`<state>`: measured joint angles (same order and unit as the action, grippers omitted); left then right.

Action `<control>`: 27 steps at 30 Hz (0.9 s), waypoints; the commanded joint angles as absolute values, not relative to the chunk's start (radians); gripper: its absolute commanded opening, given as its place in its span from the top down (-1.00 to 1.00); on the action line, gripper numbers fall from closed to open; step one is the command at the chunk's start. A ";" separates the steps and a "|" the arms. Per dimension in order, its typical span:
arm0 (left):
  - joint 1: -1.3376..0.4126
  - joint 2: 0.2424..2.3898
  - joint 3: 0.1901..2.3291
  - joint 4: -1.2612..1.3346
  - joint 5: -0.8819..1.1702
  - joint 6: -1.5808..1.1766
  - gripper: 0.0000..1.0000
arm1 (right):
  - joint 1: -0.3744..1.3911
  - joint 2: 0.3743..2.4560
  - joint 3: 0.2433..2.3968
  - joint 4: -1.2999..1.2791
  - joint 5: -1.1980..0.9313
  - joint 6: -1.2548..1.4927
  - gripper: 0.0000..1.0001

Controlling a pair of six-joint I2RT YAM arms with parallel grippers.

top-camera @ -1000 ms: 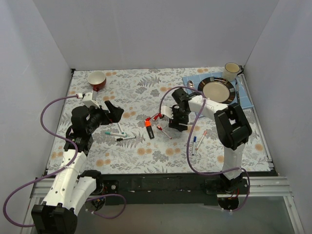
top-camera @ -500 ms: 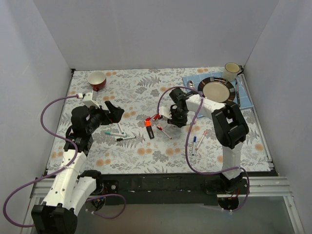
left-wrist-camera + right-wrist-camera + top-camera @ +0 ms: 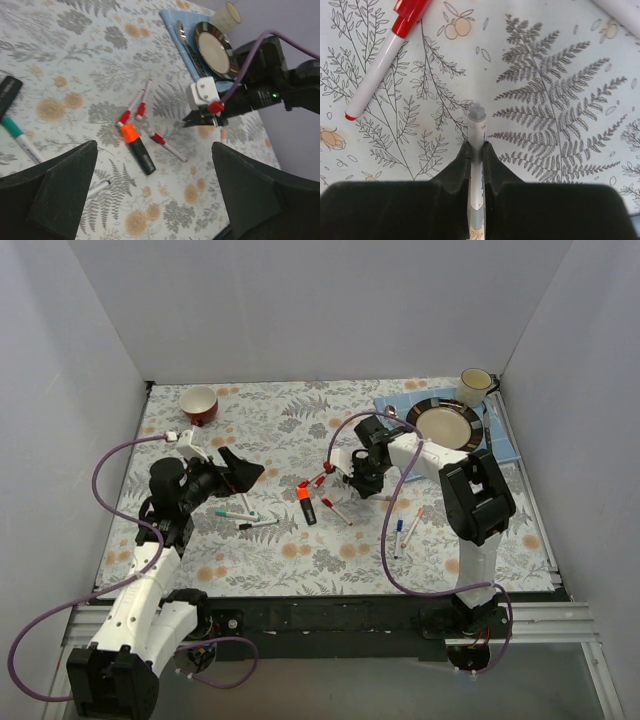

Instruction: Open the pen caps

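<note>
My right gripper is shut on a thin white pen. Its grey end sticks out past the fingertips, just over the floral cloth. A red-capped pen lies up to the left of it. From above, the right gripper sits among two red-capped pens, a third red one and an orange-capped black marker. A green-ended pen lies by the left arm, and a blue-ended pen lies to the right. My left gripper hangs wide open above the cloth, holding nothing.
A red bowl stands at the back left. At the back right are a plate on a blue cloth with a spoon, and a cream cup. White walls enclose the table.
The right gripper has closed on the white pen. The left arm has shifted slightly, its gripper still open.
</note>
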<state>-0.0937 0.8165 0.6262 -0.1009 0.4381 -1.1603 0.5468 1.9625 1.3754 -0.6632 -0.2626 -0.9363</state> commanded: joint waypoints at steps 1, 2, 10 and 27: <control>-0.092 0.857 0.566 0.072 0.658 -1.310 -0.97 | 0.474 1.847 1.356 -0.569 -0.449 -0.781 0.97; -0.092 0.886 0.530 0.118 0.695 -1.340 -0.96 | 0.460 1.827 1.348 -0.546 -0.478 -0.750 0.97; -0.343 1.011 0.494 0.317 0.583 -1.483 -0.96 | 0.290 1.635 1.183 -0.260 -0.834 -0.387 0.97; -0.741 1.560 0.683 0.787 0.379 -1.529 -0.96 | 0.074 1.404 0.540 1.057 -1.002 0.876 0.97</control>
<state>-0.6971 1.5158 0.6079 0.6666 0.4377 -1.5368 0.0883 1.4578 0.5800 0.7563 -1.0283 0.6163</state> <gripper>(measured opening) 0.982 0.117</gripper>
